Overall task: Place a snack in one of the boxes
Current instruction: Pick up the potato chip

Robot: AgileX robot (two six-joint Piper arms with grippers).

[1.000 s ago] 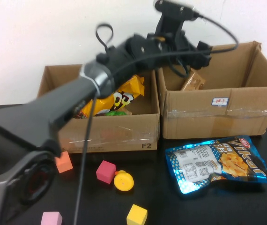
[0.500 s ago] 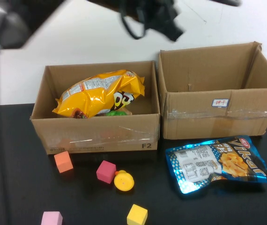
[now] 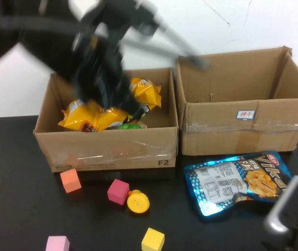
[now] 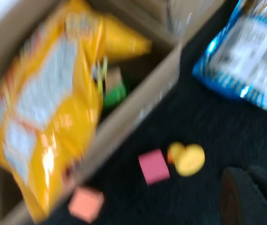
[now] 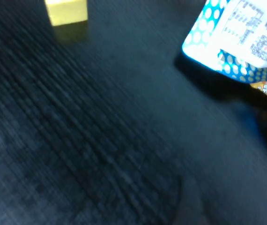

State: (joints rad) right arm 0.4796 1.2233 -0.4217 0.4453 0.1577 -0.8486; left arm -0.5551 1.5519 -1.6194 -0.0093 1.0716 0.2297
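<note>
A blue snack bag (image 3: 240, 180) lies flat on the black table in front of the right cardboard box (image 3: 243, 130). It also shows in the left wrist view (image 4: 250, 56) and the right wrist view (image 5: 236, 37). A yellow snack bag (image 3: 94, 116) lies inside the left cardboard box (image 3: 112, 149), and shows in the left wrist view (image 4: 49, 108). My left gripper (image 3: 107, 86) is a dark blur above the left box. My right gripper (image 3: 282, 209) is low at the table's front right, beside the blue bag.
Small toys lie in front of the left box: an orange block (image 3: 71, 180), a pink block (image 3: 118, 191), a yellow round toy (image 3: 138, 202), a yellow block (image 3: 152, 240) and a light pink block (image 3: 57, 243). The yellow block also shows in the right wrist view (image 5: 67, 11).
My left arm has swung from over the right box, up and out of view, then down over the left box. My right arm has come into view at the front right.
</note>
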